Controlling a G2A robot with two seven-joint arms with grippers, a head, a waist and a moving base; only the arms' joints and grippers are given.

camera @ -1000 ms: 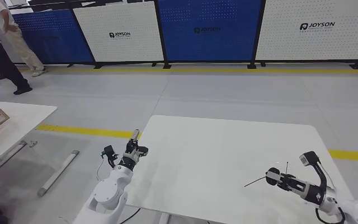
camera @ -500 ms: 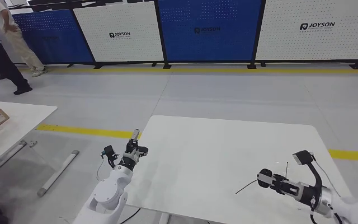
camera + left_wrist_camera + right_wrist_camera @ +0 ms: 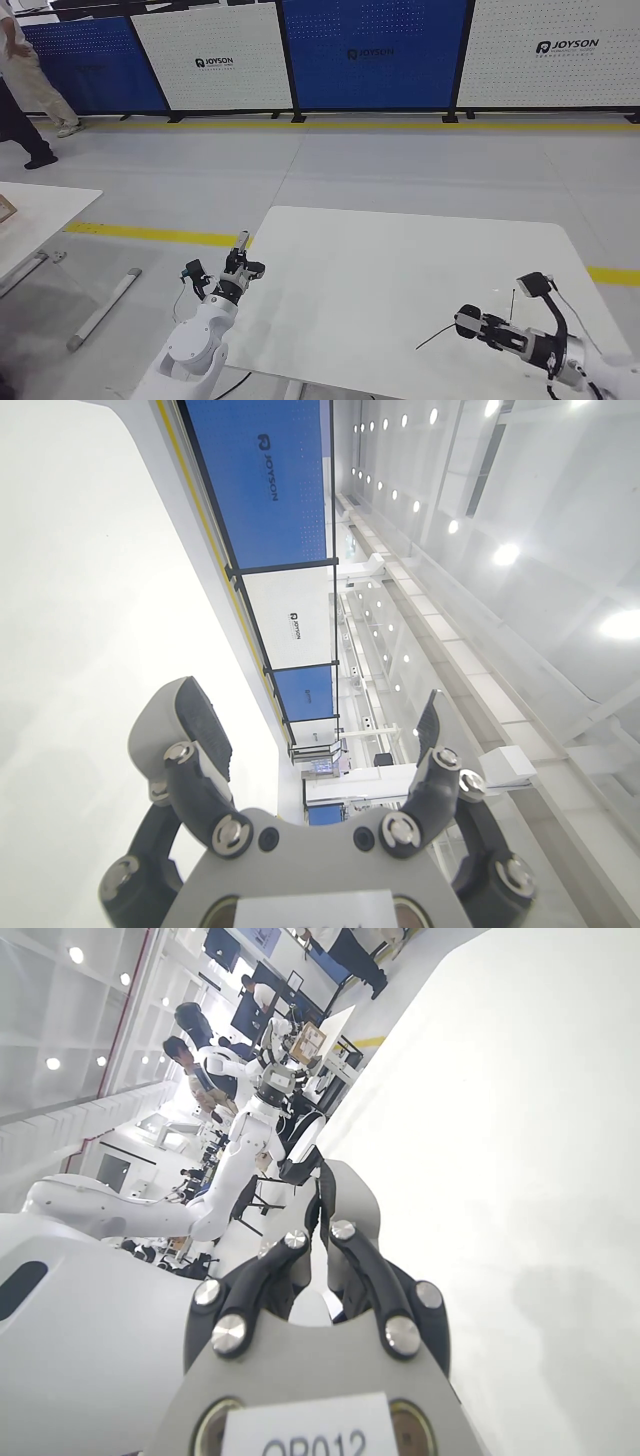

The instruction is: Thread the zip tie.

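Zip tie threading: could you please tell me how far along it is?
Done: the right gripper is shut on the zip tie, held over the table near its front edge. In hand: the tie juts out straight, no loop. Left: the left gripper is open and empty at the table's side; the threading is not yet done.

1. Blue and white perforated partition panels (image 3: 375,55) on black frames line the far side of a bright hall.
2. A pale grey floor (image 3: 400,170) stretches before them, crossed by a yellow line (image 3: 150,234).
3. A white table (image 3: 400,270) with rounded corners stands in the foreground, and a second white table (image 3: 40,215) sits at the left edge.
4. A pale bar (image 3: 103,308) lies on the floor between them.
5. Round ceiling lights (image 3: 505,554) glow in the white ceiling above.
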